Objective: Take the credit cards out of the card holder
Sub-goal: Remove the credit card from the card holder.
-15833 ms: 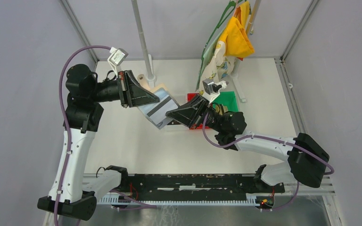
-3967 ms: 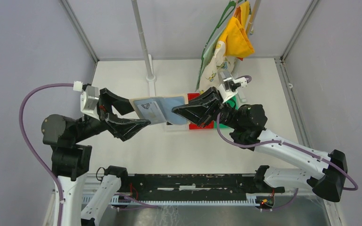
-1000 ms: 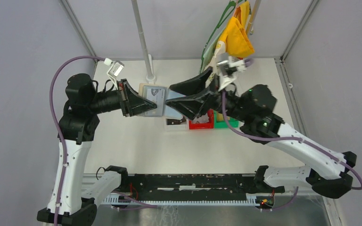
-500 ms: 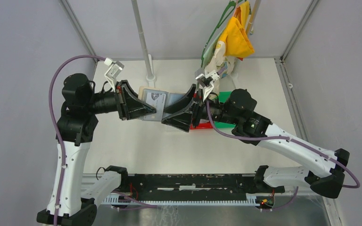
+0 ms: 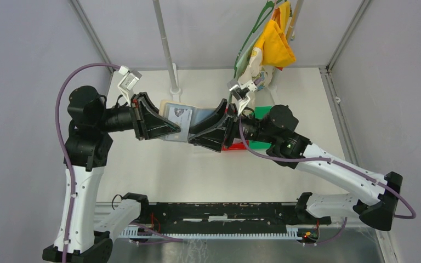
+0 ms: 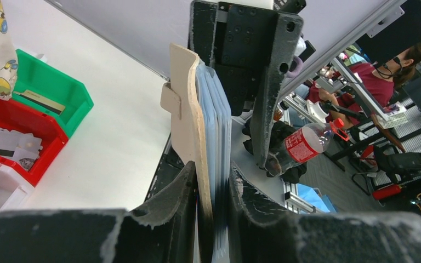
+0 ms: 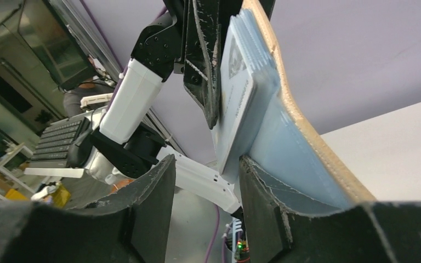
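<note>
— What has the left pincer (image 5: pixel 176 129) got?

— It is clamped on the card holder (image 5: pixel 204 115), the same grip as a second ago. In its own wrist view the two fingers (image 6: pixel 170 203) squeeze the holder's lower edge. The tan cover is on one side and the blue-grey sleeves are on the other. The strap tab (image 6: pixel 170 101) sticks out beyond the fingertips. The holder stands on edge, up off the table (image 5: pixel 159 170).

— Has that arm moved?

— A little. Its elbow sits slightly further left than a second ago. Four seconds ago the arm was a little further back and held the holder flatter.

— And the credit cards (image 5: pixel 181 114)?

— Still in the holder, in the sleeves just past the left pincer's tips. The front one carries a small printed picture.

— The right pincer (image 5: pixel 195 137)?

— That has changed most. A second ago its jaws gaped, with one finger raised toward the hanging cloths (image 5: pixel 263 49). Now it has narrowed. The jaws are partly apart and straddle the holder's right-hand edge. In its wrist view the cards' lower corner sits between the fingers (image 7: pixel 148 197). It is close to one finger and there is a clear gap to the other. I see no pinch on it.

— Anything near that pincer?

— A red bin (image 5: pixel 233 146) lies under its wrist, and a green bin (image 5: pixel 263 112) lies just beside that.
</note>
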